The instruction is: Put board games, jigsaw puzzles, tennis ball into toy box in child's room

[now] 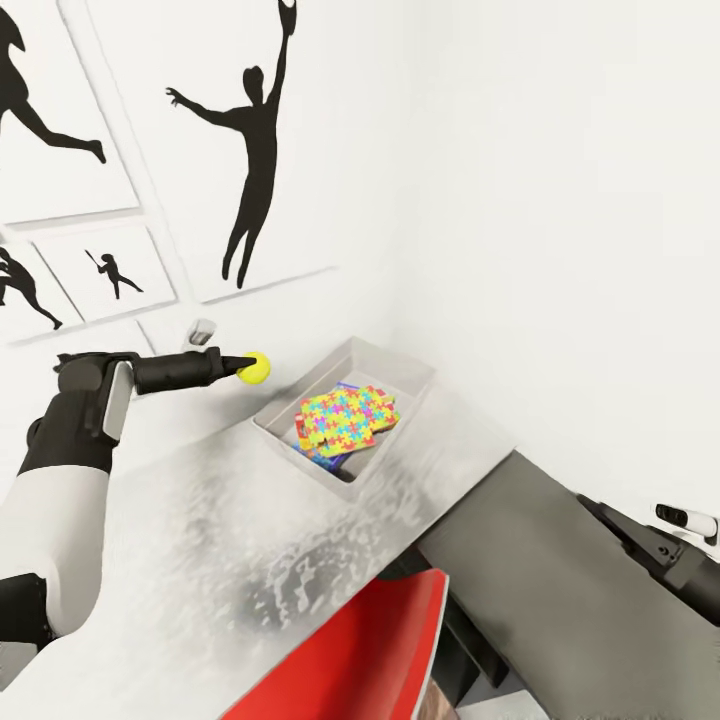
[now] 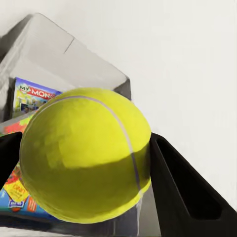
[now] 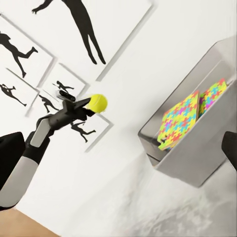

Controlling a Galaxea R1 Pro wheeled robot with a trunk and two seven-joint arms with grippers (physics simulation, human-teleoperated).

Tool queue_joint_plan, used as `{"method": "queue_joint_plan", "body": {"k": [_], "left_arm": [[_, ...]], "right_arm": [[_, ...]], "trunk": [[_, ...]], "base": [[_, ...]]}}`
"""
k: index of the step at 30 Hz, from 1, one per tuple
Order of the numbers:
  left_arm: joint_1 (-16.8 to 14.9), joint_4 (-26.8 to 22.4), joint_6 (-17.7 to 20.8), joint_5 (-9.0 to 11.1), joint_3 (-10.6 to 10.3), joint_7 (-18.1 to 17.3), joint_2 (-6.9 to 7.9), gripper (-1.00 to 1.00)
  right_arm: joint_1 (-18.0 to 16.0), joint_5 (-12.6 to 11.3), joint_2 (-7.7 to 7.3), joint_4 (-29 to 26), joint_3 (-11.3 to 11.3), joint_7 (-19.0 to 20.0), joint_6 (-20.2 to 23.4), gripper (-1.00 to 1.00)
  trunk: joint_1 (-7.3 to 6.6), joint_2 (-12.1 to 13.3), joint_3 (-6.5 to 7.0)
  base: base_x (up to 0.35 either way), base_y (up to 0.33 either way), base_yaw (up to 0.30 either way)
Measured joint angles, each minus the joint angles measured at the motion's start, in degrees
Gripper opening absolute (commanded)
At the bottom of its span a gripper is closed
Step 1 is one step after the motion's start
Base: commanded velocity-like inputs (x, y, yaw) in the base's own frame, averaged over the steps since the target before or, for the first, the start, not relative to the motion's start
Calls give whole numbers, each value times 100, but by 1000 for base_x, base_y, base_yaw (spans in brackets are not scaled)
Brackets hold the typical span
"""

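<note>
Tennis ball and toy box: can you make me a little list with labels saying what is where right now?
ball: small yellow-green tennis ball, clamped in the left gripper, in the air beside the box
box: shallow light grey toy box on the pale grey table
in box: multicoloured jigsaw puzzles on top; a Monopoly game box lower down
right gripper: one dark fingertip showing, state unclear

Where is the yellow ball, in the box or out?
Out. The left hand holds the tennis ball in the air beside the toy box, which already has a jigsaw puzzle inside.
</note>
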Motion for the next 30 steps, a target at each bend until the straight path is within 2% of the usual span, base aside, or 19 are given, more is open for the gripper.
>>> {"method": "queue_joint_plan", "body": {"k": [4,8,11,14,16,18,19,20,22,23,25,27,30], "left_arm": [[-13,0,2,30,-7,779,-80,-100],[-65,-3,2,10,-27,1188,-452,-100],[-110,-21,1,0,-36,1305,-613,-100],[-128,-28,1,-16,-58,1343,-643,-100],[-132,-29,0,-29,-154,1355,-639,-100],[-134,-30,0,-69,-329,1363,-622,-100],[-134,-30,1,-123,-387,1369,-616,-100],[-135,-25,3,-267,-438,1382,-612,-100],[-135,-22,6,-488,-463,1401,-617,-100],[-135,-20,14,-755,-471,1434,-634,-100],[-135,-18,26,-1070,-470,1486,-659,-100],[-135,-16,28,-1244,-480,1512,-713,-100],[-135,-2,29,-1351,-498,1615,-815,-100]], "right_arm": [[0,-2,1,-1,1,0,-1,100],[0,-1,8,0,8,-6,-7,100],[-1,3,6,0,5,-8,-9,100],[-1,26,5,1,6,-11,-10,100],[-6,184,18,2,9,-15,-10,100],[-10,438,49,4,11,-30,-10,100],[-13,547,60,5,11,-38,-10,100],[-16,649,69,2,13,-47,-10,100],[-28,704,77,-1,20,-59,-5,100],[-36,729,83,-2,24,-69,-1,100],[-41,748,86,-3,27,-75,2,100],[-44,755,87,-5,28,-79,6,100],[-38,755,88,-37,29,-89,59,100]], "trunk": [[0,0,31],[0,0,60],[0,0,74],[0,0,77],[0,1,78],[0,1,78],[0,1,79],[0,1,79],[0,1,79],[0,1,79],[0,1,79],[0,1,79],[0,1,79]], "base": [[0,0,-170],[0,0,-146],[0,0,-52],[0,0,-14],[0,0,-4],[0,0,-2],[0,0,0],[0,0,0],[0,0,0],[0,0,0],[0,0,0],[0,0,0],[0,0,0]]}}
